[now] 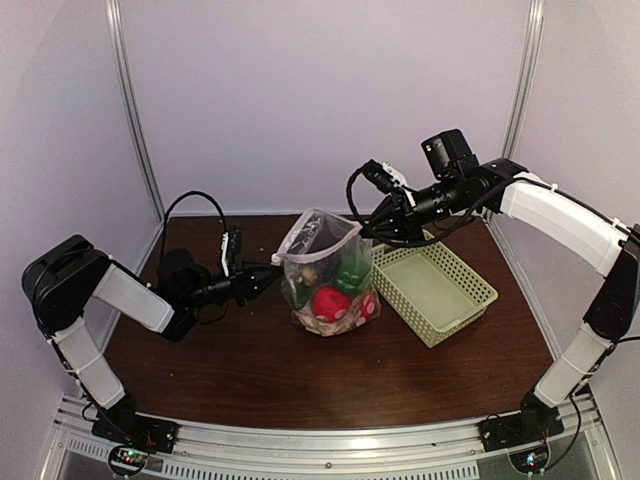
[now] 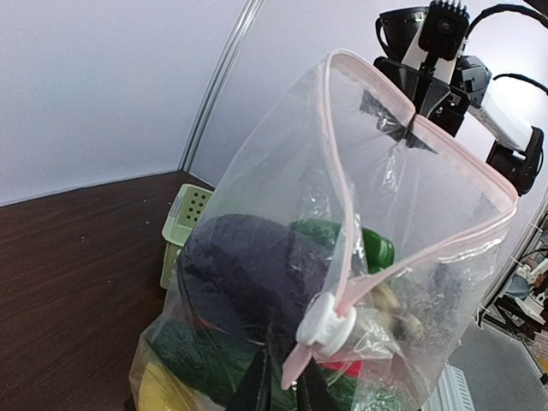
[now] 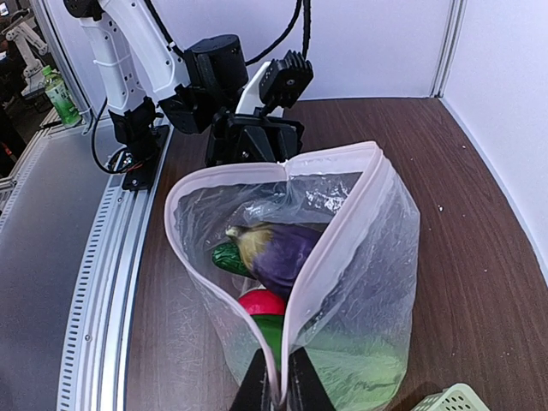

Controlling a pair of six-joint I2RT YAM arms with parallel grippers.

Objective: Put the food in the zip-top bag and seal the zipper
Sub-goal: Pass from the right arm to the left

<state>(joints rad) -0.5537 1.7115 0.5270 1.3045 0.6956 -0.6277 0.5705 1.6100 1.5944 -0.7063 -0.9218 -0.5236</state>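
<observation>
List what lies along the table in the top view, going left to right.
From the left: left pincer → bag → basket.

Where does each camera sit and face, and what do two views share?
Top external: above, behind the bases, looking down at the table; both arms show.
Left wrist: faces the zip-top bag and right arm; left end effector below.
Right wrist: faces the bag and left arm; right end effector below.
Shared: both wrist views show the eggplant.
</observation>
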